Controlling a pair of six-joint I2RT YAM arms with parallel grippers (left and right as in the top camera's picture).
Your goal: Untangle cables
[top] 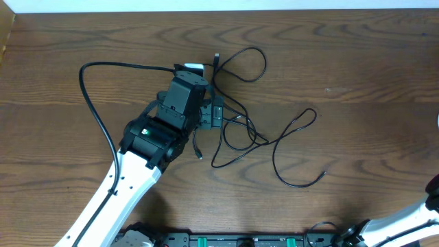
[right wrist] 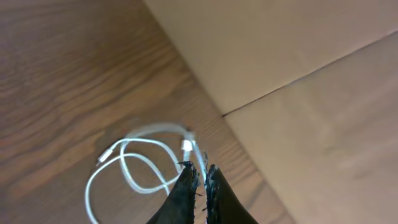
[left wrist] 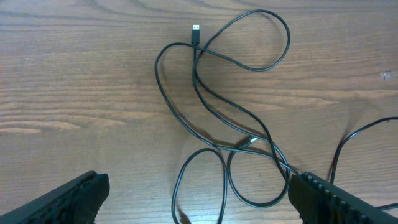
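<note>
Overhead view: left tool [top: 211,114] covers part of the black cables [top: 276,143].

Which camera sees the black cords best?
The overhead camera: it shows the black cords nearly whole, the left arm hiding a bit. Left wrist shows only some loops; right wrist shows none, just a white cord.

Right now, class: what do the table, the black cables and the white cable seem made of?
Table: wood or wood-look laminate, brown grain lines, low sheen; which is unclear. Black cables: probably rubbery plastic sheath, matte, bending in loose loops. White cable: likely smooth plastic sheath, slightly glossy.
</note>
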